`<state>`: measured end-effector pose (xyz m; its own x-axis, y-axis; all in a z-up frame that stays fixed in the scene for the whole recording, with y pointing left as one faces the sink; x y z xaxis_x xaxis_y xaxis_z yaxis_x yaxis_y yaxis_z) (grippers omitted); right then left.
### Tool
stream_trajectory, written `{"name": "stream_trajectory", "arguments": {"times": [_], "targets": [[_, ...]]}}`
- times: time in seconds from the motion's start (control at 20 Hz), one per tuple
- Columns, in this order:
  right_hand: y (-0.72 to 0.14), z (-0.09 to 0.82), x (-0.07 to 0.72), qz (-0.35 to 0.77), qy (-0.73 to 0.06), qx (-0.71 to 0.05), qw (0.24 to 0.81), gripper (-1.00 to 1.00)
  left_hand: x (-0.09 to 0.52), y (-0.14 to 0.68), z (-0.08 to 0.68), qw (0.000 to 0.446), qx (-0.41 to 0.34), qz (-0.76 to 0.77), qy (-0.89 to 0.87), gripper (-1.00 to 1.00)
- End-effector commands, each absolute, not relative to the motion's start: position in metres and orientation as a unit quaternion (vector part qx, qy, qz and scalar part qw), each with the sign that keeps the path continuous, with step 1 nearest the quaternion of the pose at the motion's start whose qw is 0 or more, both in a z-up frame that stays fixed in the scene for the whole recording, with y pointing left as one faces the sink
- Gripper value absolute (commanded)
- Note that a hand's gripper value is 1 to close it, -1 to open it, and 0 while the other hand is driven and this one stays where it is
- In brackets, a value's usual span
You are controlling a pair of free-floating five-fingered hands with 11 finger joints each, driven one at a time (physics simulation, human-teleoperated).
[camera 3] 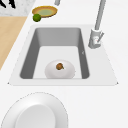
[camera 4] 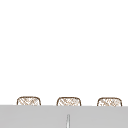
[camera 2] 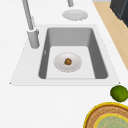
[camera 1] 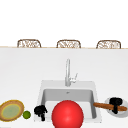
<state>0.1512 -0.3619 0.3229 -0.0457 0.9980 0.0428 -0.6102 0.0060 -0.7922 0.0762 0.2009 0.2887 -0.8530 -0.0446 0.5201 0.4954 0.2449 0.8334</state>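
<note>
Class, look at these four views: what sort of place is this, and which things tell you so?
Most likely a kitchen counter or island: a grey sink with a tall faucet, a white plate beside it, and woven chairs behind.

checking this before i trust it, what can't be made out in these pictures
- Front view: the red ball hides the sink's floor.
- Front view: right hand on the brown stick over the white plate; finger grip too small to judge.
- Left side view: yellow plate cut off by the edge.
</note>
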Motion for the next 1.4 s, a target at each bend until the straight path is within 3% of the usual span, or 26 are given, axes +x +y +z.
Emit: {"name": "stream_trajectory", "arguments": {"times": [0.0,0.6,1.35], "targets": [[-0.376,0.321,0.138,0.666,-0.348,-0.280,0.597,1.00,0.076,0.201,0.289,0.226,-0.149,-0.596,-0.756,0.00],[-0.419,0.311,0.097,0.668,-0.350,-0.277,0.596,1.00,0.076,0.201,0.289,0.226,-0.149,-0.596,-0.756,0.00],[-0.424,0.219,0.105,0.685,-0.334,-0.295,0.577,1.00,0.076,0.201,0.289,0.226,-0.149,-0.596,-0.756,0.00]]}}
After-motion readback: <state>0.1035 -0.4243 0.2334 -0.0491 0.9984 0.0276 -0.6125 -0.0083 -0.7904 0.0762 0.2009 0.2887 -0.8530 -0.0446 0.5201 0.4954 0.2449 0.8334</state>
